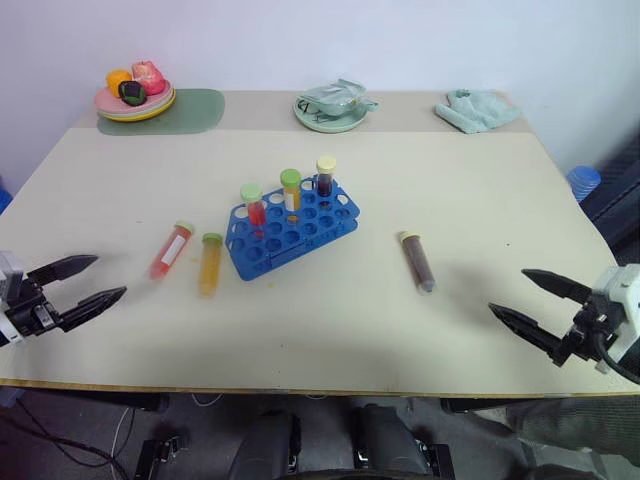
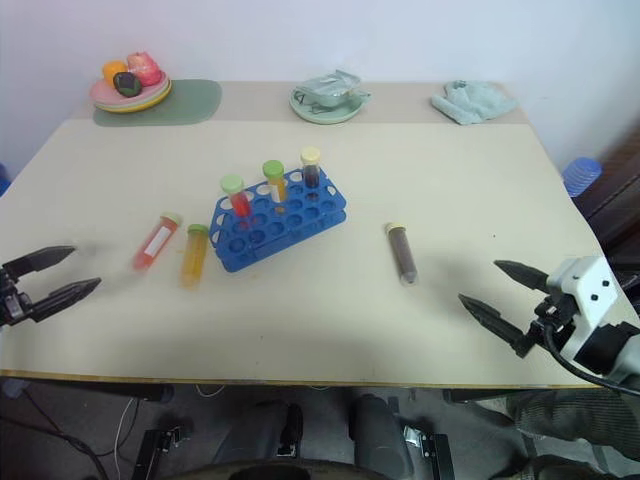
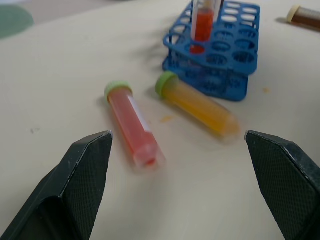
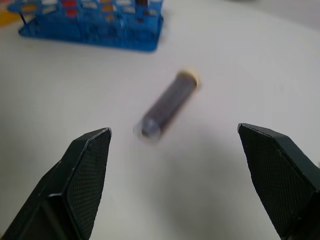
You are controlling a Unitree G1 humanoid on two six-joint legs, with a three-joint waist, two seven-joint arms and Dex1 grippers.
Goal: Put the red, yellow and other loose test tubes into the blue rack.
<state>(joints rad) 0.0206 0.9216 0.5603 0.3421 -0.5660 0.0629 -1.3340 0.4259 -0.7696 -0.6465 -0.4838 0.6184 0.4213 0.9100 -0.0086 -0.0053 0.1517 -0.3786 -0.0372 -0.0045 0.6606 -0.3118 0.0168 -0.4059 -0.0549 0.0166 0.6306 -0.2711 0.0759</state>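
Both grippers hover with fingers spread wide and empty. Ahead of the left gripper [image 1: 80,283] lie the red tube [image 1: 171,250] and yellow tube [image 1: 210,264], just beside the blue rack [image 1: 291,229]. The brown tube [image 1: 417,262] lies on the surface ahead of the right gripper [image 1: 533,300].

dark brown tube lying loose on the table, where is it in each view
Left eye view: the dark brown tube lies right of the blue rack, cap toward the far edge.
Right eye view: right of centre, again right of the rack.
Left wrist view: cut off at a far corner, beyond the rack.
Right wrist view: central, ahead of the open right end effector.
Shared landmark: the blue rack.
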